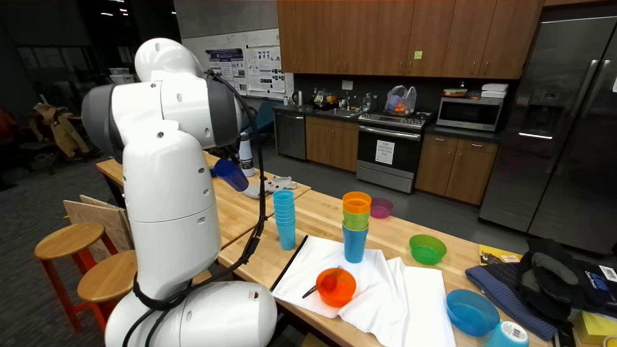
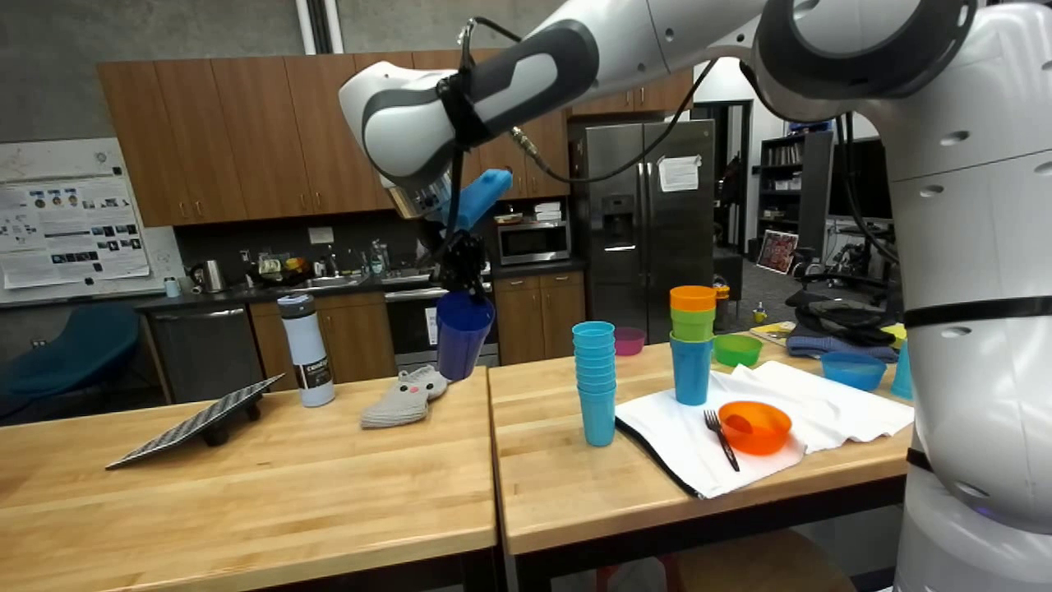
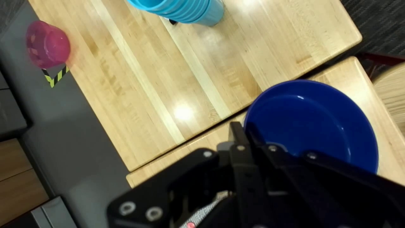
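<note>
above the wooden tables (image 2: 329, 473), the gripper (image 3: 244, 129) holds a dark blue cup (image 2: 463, 335) in the air.
its fingers are clenched on the rim of this cup, one inside and one outside, and in both exterior views the cup hangs tilted, near the place where the tables meet. close to it, a grey knitted item (image 2: 399, 403) lies on one table, where also a pale bottle (image 2: 307, 349) stands upright. on the neighbouring table (image 2: 542, 497), light blue cups (image 2: 597, 390) stand stacked beside the white cloth (image 1: 426, 294), which bears an orange bowl (image 1: 336, 289), a dark fork (image 2: 725, 446) and a mixed stack of cups (image 2: 691, 353).
</note>
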Tool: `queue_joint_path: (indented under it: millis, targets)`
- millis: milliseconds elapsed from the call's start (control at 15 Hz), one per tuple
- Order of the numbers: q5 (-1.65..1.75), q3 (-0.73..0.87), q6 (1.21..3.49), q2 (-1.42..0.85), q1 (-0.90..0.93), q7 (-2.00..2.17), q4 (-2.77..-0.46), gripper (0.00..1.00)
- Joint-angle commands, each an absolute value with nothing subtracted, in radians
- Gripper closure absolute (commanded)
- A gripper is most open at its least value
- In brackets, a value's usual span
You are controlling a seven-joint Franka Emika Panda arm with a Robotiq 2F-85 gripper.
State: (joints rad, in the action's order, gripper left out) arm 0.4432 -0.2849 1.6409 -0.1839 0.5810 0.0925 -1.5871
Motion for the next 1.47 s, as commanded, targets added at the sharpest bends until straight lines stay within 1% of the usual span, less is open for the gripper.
queue_joint_path:
  millis: [0, 400, 667, 733, 1000, 1200, 1267, 1400]
  targets:
    - [0.443, -0.304, 1.614, -0.077, 0.531, 0.077, -1.671, 0.99]
    - [0.433, -0.295, 1.530, 0.182, 0.414, 0.023, -1.843, 0.99]
    - [0.404, -0.249, 1.545, 0.383, 0.319, 0.044, -1.967, 0.99]
    - [0.426, -0.296, 1.521, 0.260, 0.327, 0.041, -1.867, 0.96]
    - [0.412, -0.270, 1.526, 0.370, 0.295, 0.038, -1.945, 0.96]
    - [0.413, -0.276, 1.532, 0.370, 0.298, 0.041, -1.956, 0.96]
    - [0.413, -0.276, 1.534, 0.370, 0.297, 0.041, -1.959, 0.99]
    - [0.371, -0.251, 1.535, 0.374, 0.279, 0.058, -1.948, 0.99]
